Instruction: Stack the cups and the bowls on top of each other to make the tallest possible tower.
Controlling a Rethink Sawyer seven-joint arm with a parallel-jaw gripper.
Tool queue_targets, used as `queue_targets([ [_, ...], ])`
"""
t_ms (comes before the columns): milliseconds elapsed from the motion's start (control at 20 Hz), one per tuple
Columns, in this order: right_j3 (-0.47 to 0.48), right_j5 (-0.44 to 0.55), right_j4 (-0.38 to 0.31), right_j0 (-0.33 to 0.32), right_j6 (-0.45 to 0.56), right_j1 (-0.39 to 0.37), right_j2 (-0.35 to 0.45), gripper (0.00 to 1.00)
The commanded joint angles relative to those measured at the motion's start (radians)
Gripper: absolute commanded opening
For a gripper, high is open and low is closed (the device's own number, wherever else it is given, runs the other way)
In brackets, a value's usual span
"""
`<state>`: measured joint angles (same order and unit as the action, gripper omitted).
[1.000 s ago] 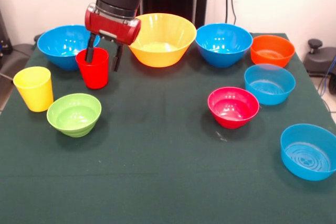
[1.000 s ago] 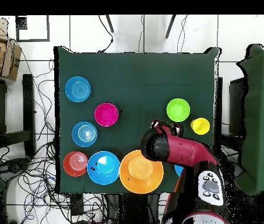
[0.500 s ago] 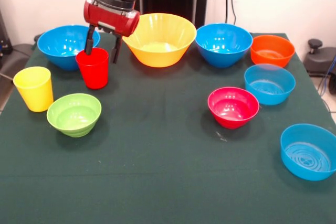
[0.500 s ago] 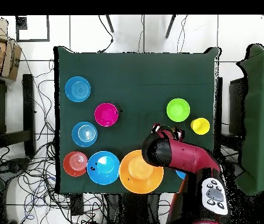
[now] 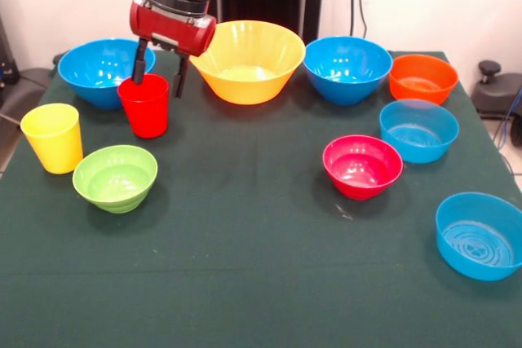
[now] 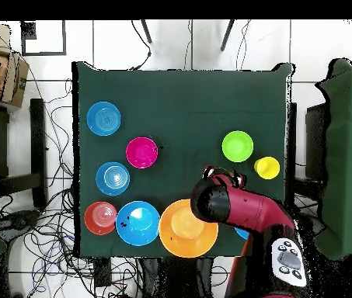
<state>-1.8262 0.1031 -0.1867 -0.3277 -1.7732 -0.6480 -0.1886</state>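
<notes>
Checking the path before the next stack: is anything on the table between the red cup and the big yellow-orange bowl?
Nothing visible. In the front view the red cup stands just beside the yellow-orange bowl, with only bare green cloth between them. The hand hangs directly over the cup.

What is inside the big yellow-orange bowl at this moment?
The big yellow-orange bowl looks empty in the front view; nothing is stacked in it. In the overhead view the arm covers its edge nearest the red cup.

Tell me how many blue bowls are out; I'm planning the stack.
4: one deep blue bowl behind the red cup, another beside the yellow-orange bowl, two paler ones along the right edge.
</notes>
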Motion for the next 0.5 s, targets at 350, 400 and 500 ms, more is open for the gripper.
queue_targets([
  [350, -0.012, 0.022, 0.004, -0.001, -0.121, 0.047, 0.097, 1.00],
  [400, -0.012, 0.020, 0.005, 0.001, -0.122, 0.048, 0.096, 1.00],
  [500, -0.010, 0.023, 0.006, 0.005, -0.123, 0.049, 0.091, 1.00],
])
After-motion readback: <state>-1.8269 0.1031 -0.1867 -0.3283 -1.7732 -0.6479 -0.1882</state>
